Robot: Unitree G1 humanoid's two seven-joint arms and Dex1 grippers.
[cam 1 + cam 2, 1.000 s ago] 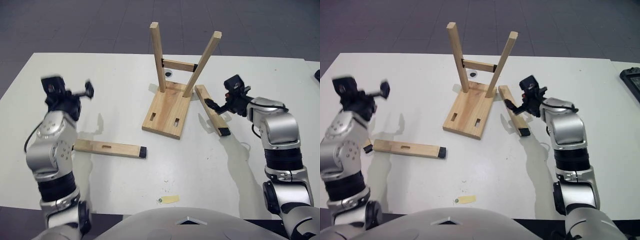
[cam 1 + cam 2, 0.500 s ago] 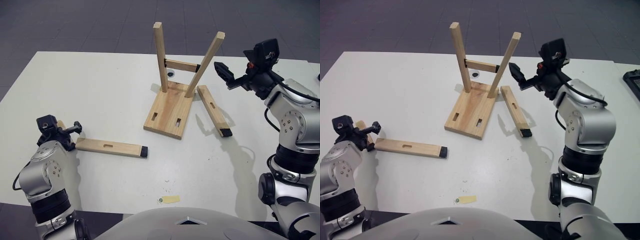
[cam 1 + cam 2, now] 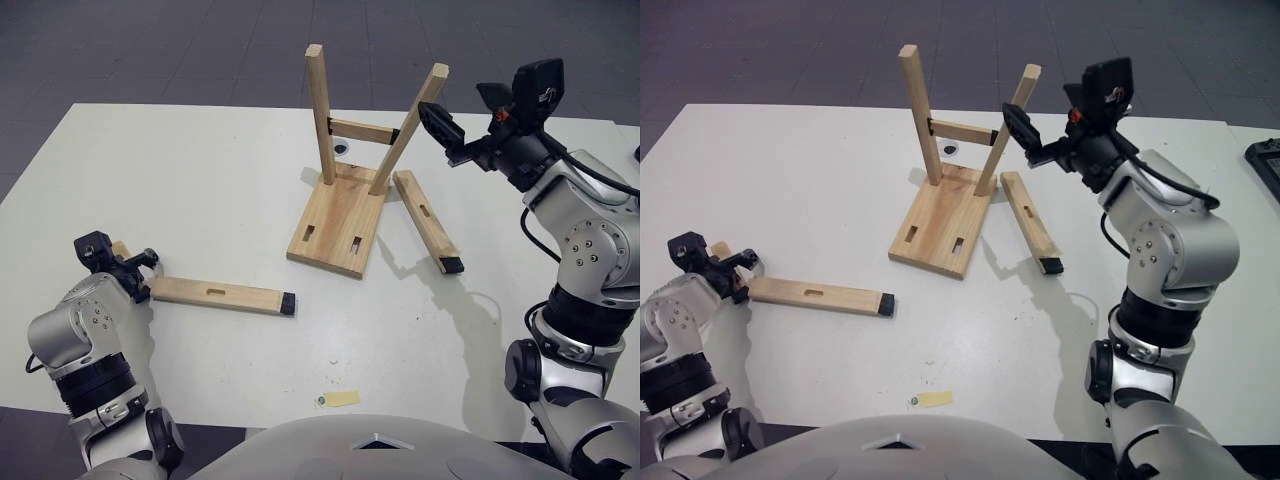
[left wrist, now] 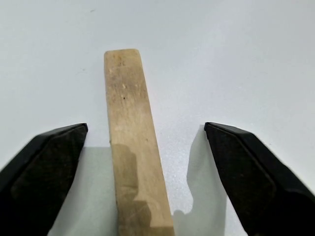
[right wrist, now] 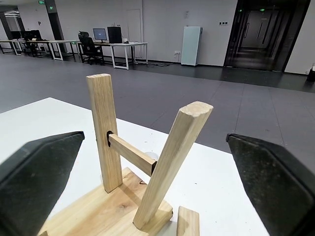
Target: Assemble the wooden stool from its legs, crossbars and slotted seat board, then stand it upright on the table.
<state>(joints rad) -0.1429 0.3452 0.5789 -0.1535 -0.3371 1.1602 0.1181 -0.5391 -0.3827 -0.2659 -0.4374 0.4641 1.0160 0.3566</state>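
One seat board (image 3: 330,230), two upright legs (image 3: 321,115) (image 3: 408,128), two legs lying flat (image 3: 218,295) (image 3: 427,221), one fitted crossbar (image 3: 360,130), one short loose piece (image 4: 129,137)

Head pair high over table (image 3: 200,160), left wrist close above wooden piece (image 4: 130,137), right wrist facing upright legs (image 5: 171,162) (shared overhead).

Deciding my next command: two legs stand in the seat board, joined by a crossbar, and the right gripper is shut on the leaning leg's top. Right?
No: the right gripper is open. The right wrist view shows its fingers spread wide, the leaning leg touching neither. It and the upright leg do stand in the seat board, joined by the crossbar.
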